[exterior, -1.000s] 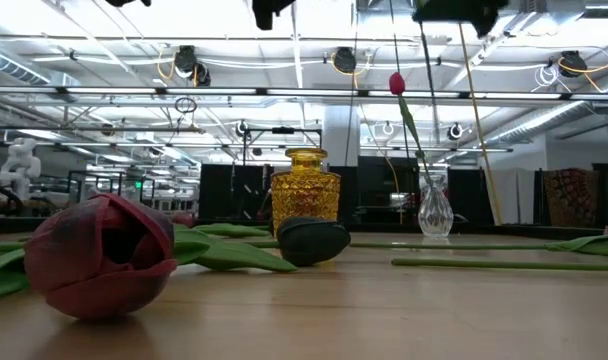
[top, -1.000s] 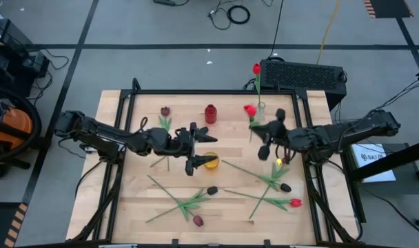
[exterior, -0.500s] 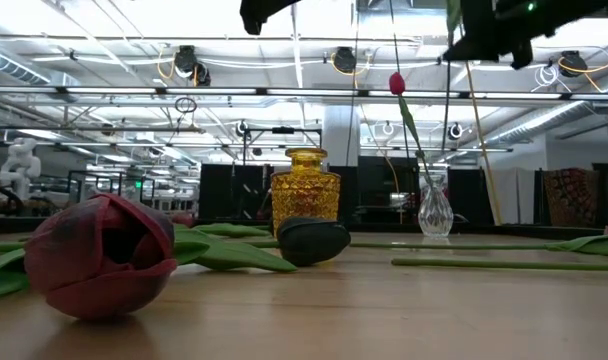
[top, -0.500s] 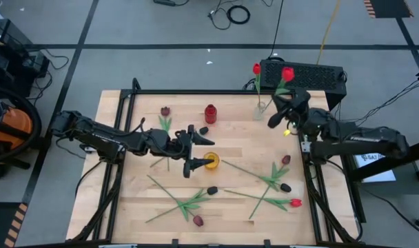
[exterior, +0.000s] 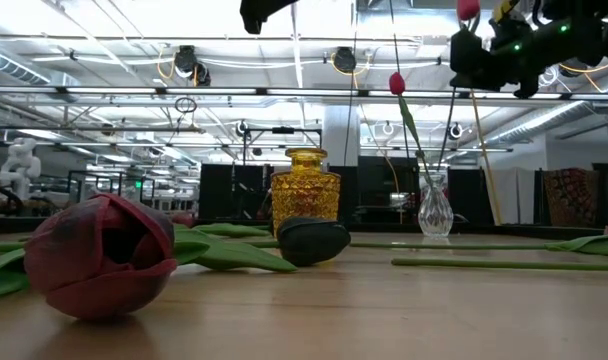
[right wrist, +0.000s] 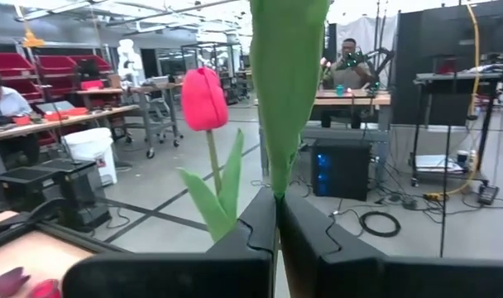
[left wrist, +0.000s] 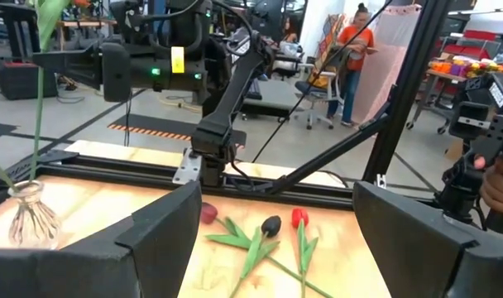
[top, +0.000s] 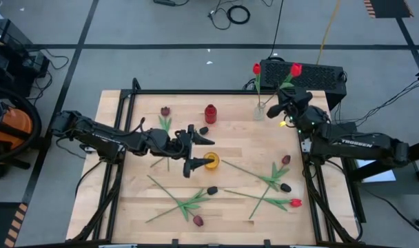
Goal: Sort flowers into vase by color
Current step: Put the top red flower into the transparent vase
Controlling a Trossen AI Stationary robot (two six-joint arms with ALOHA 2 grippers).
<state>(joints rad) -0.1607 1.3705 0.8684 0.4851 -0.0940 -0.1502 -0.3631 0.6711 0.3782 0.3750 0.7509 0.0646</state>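
1. Standing nearly upright, the held red tulip (top: 295, 69) has its head up toward 12 o'clock and its stem running down between the right gripper (top: 282, 110), just beside the clear glass vase (top: 260, 110).
2. Another red tulip (top: 256, 69) already stands upright in that vase.
3. Pressed together, the right fingers (right wrist: 260, 223) clamp the tulip's green stem and leaf.
4. Spread wide, the left gripper (top: 191, 147) holds nothing and hovers at mid-desk just beside the amber vase (top: 210, 161).
5. Loose tulips, red, maroon and near-black, lie flat on the wooden desk (top: 127, 207) toward 5 and 6 o'clock, stems crossing.
6. A red jar (top: 210, 114) stands at the far side.
7. Beyond lies a workshop with benches and people.
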